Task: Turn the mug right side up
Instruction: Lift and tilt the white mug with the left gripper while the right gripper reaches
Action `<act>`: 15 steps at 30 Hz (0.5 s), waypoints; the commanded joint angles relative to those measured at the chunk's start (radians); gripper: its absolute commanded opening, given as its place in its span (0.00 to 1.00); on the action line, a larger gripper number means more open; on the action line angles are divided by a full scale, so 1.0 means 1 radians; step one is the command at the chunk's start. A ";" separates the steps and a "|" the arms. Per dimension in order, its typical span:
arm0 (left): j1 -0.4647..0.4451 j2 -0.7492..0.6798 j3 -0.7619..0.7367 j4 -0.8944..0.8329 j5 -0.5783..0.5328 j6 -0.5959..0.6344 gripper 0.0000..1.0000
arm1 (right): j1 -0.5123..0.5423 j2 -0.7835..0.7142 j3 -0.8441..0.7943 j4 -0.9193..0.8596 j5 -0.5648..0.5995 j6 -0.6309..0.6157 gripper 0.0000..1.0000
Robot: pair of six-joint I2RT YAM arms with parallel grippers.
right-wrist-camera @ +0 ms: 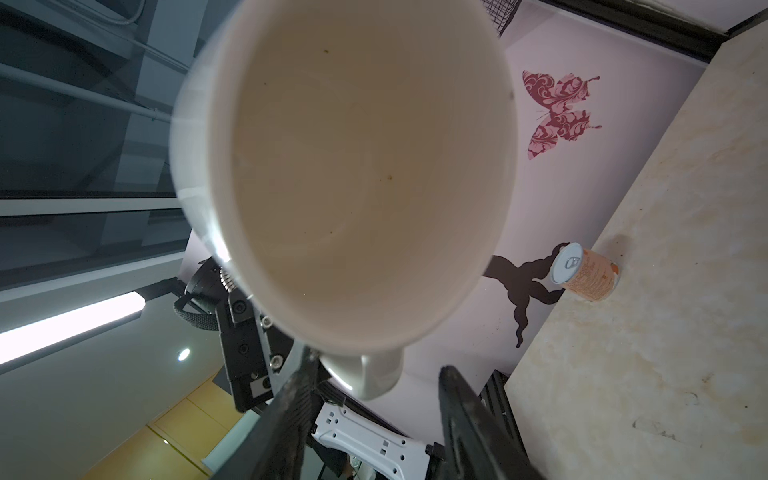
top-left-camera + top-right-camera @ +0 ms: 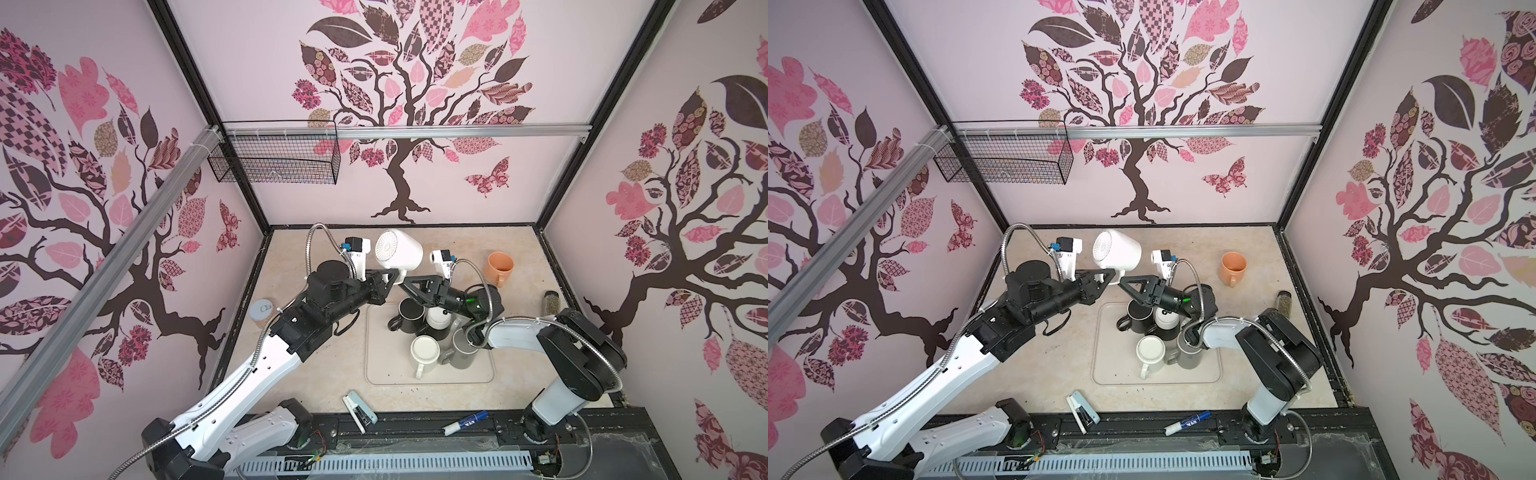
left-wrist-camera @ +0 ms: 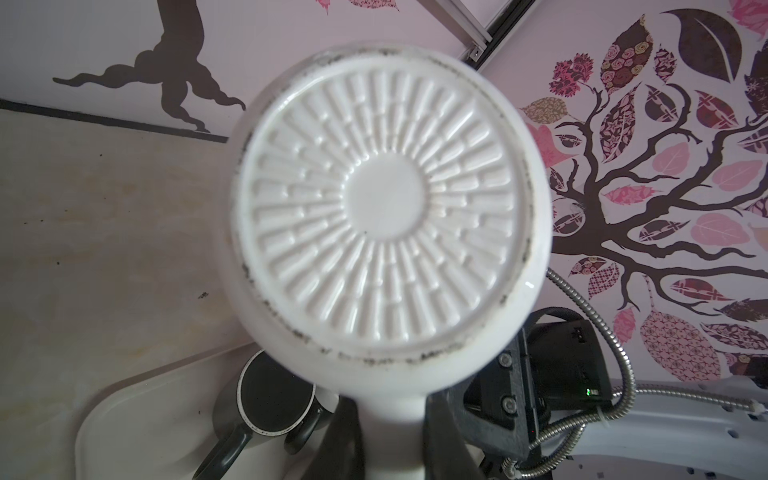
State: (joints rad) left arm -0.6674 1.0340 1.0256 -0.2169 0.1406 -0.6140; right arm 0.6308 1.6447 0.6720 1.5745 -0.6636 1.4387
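One sideways mug [image 2: 405,249], mouth rightward, gripped by left pincer [image 2: 387,277]; right pincer [image 2: 409,289] agape.

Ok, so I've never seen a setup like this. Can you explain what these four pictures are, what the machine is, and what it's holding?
This is a robot with two arms on a table, each ending in a two-fingered gripper. Two of the pictures come from two cameras overhead and look nearly identical. The other two come from small cameras on the arms' wrists.

The left gripper is shut on the handle of a white mug, holding it tilted in the air. The left wrist view shows the mug's ribbed underside, and the right wrist view looks into its opening. The right gripper is open, close by the handle.

On the table, a tray holds a black mug and a grey mug, among others. Around it are an orange mug, a can, a jar and a stapler.
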 commanded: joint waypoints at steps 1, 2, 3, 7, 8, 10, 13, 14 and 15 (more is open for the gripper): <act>-0.001 -0.017 -0.024 0.163 0.030 -0.014 0.00 | -0.003 0.013 0.055 0.118 0.018 0.027 0.49; -0.002 -0.018 -0.026 0.163 0.033 -0.013 0.00 | -0.004 0.017 0.062 0.118 0.025 0.028 0.47; -0.002 -0.019 -0.029 0.163 0.034 -0.016 0.00 | -0.005 0.022 0.064 0.122 0.031 0.032 0.46; -0.003 -0.028 -0.055 0.187 0.046 -0.037 0.00 | -0.013 0.047 0.093 0.154 0.053 0.062 0.38; -0.004 -0.029 -0.061 0.190 0.050 -0.045 0.00 | -0.013 0.050 0.100 0.154 0.053 0.063 0.34; -0.012 -0.031 -0.082 0.214 0.051 -0.053 0.00 | -0.016 0.053 0.111 0.154 0.056 0.068 0.32; -0.023 -0.028 -0.117 0.263 0.069 -0.082 0.00 | -0.022 0.051 0.119 0.154 0.071 0.077 0.32; -0.025 -0.024 -0.128 0.281 0.082 -0.097 0.00 | -0.024 0.048 0.121 0.154 0.075 0.077 0.32; -0.027 -0.022 -0.140 0.303 0.093 -0.112 0.00 | -0.027 0.044 0.123 0.157 0.080 0.078 0.32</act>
State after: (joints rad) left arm -0.6743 1.0306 0.9279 -0.0544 0.1638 -0.6971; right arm 0.6201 1.6821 0.7338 1.5837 -0.6369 1.4830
